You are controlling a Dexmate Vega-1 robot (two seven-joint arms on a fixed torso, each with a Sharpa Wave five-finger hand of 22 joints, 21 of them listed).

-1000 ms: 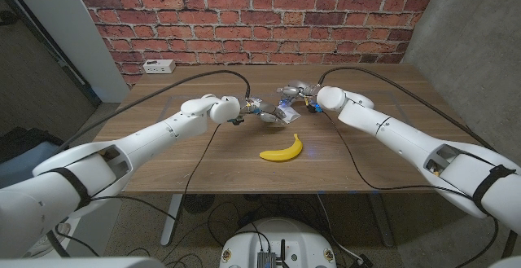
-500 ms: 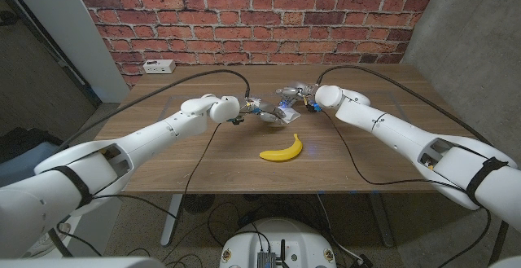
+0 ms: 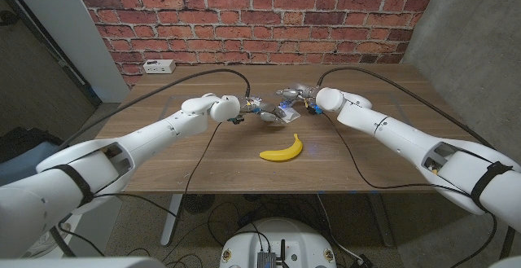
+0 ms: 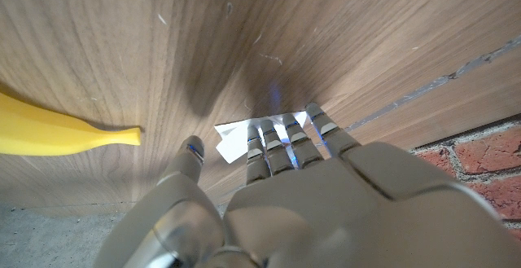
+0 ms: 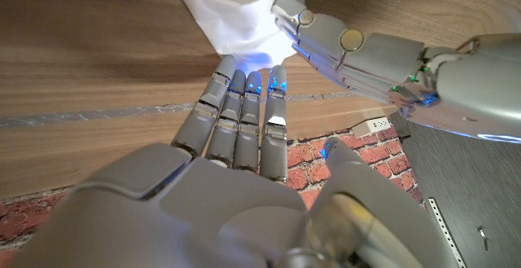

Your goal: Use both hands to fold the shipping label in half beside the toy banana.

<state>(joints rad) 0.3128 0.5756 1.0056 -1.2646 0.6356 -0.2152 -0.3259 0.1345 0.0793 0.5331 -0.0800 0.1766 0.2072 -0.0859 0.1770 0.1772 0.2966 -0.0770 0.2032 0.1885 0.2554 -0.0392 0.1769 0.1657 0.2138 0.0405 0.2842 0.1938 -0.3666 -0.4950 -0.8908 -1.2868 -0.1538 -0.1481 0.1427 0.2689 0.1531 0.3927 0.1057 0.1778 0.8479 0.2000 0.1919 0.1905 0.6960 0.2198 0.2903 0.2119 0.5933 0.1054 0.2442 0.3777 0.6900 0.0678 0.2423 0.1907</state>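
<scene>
Shipping label [image 5: 236, 11]: small white paper on the tabletop [image 3: 203, 158], just behind the toy banana [image 3: 282, 148], between both hands.
Left hand [image 3: 259, 110]: fingertips on the label's edge; a true grip cannot be told.
Right hand [image 3: 295, 98]: fingers extended, tips touching the paper; holding cannot be told.
Handling: likely light, thin, floppy, prone to sliding; best pinched at opposite edges.

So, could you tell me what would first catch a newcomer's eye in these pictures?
Probably the two white arms meeting mid-table, where the left hand and right hand both work at a small white shipping label. Next, the bright yellow toy banana lying just in front of them on the wooden table.
</scene>
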